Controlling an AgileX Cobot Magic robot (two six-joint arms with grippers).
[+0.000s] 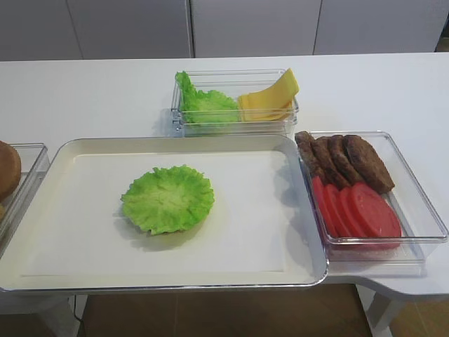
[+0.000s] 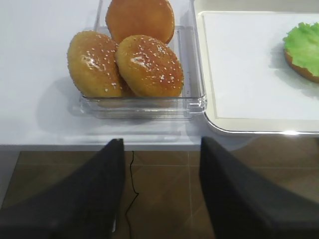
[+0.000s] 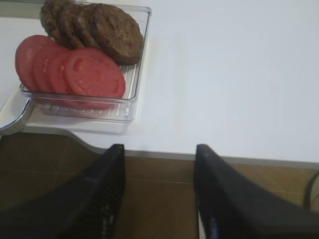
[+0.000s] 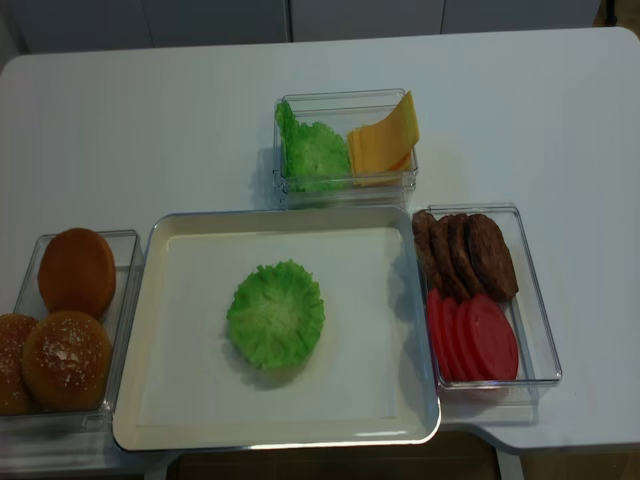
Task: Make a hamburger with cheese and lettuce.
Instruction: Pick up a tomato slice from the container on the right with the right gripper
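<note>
White surface (image 1: 105,91) carries a shallow cream metal tray (image 1: 70,151) in the middle. On the tray, roughly in the centre, lies the hamburger so far: a flat round light-green lettuce leaf with ruffled edge (image 1: 168,199). The left wrist view shows a tan round edge under the leaf, likely a bun base; nothing is stacked on top.

Thin yellow square cheese slices (image 1: 270,98) lean in the clear plastic box (image 1: 235,128) behind the tray, sharing it with a bunch of spare green leaves (image 1: 200,104). Their upper corners stand above the box rim.

Right of the tray, another clear box holds dark brown oval patties (image 1: 344,160) and red tomato slices (image 1: 358,210). Left of the tray, a third box holds sesame-topped brown buns (image 2: 127,64).

Right end effector (image 3: 159,199) hangs off the front edge of the surface, below the tomato box, fingers parted to a middling gap, nothing between them. Left end effector (image 2: 162,194) hangs off the front edge near the bun box, fingers likewise apart and empty.

Handling judgement: the cheese looks light, stiff-ish, smooth plastic, likely slippery, and the slices lie against each other, so two may lift together. Best hold is probably the raised free corner or upper edge of the top slice, pinched across its thin faces. The leaf on the tray looks light and may shift if the cheese is pressed down off-centre.
</note>
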